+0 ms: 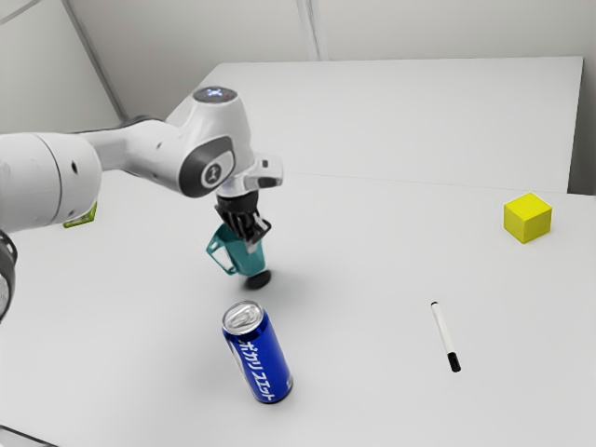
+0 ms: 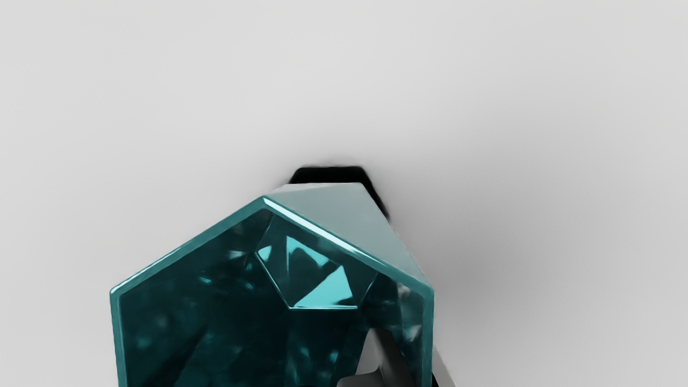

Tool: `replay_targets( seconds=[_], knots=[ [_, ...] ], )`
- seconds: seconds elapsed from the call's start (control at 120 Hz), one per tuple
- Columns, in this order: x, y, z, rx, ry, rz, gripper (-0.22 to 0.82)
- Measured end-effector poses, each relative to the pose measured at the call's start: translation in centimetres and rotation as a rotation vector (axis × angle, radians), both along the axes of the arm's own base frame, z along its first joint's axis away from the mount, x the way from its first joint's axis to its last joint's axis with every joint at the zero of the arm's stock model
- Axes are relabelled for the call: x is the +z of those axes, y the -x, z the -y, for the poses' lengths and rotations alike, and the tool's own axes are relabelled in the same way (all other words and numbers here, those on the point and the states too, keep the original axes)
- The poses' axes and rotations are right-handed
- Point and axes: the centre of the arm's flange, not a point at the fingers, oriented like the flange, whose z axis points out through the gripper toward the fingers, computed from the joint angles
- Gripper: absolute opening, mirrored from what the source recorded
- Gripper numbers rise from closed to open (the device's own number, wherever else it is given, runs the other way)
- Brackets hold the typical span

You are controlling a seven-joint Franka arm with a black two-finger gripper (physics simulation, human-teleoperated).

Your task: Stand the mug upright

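The fingers (image 1: 251, 246) grip the mug (image 1: 248, 262) by its wall, one inside, one outside; a can (image 1: 261, 358) stands near, a pen (image 1: 444, 333) and yellow block (image 1: 527, 219) farther off.

the mug (image 2: 344, 215) looks like glossy, glassy plastic, its flat facets smooth. the can (image 1: 261, 358) has a bare, shiny metal top and a smooth printed side. the surface (image 1: 358, 270) looks smooth and matt; the cube (image 1: 527, 219) looks matt, the pen (image 1: 445, 334) like smooth plastic.
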Motion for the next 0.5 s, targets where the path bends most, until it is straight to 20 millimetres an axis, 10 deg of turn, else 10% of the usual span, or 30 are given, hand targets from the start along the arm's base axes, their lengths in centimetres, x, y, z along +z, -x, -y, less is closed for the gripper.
replay_targets(
  seconds=[0.5],
  knots=[
    [-3.3, -0.2, 0.8, 0.101, -0.030, -0.033, -0.18]
  ],
)
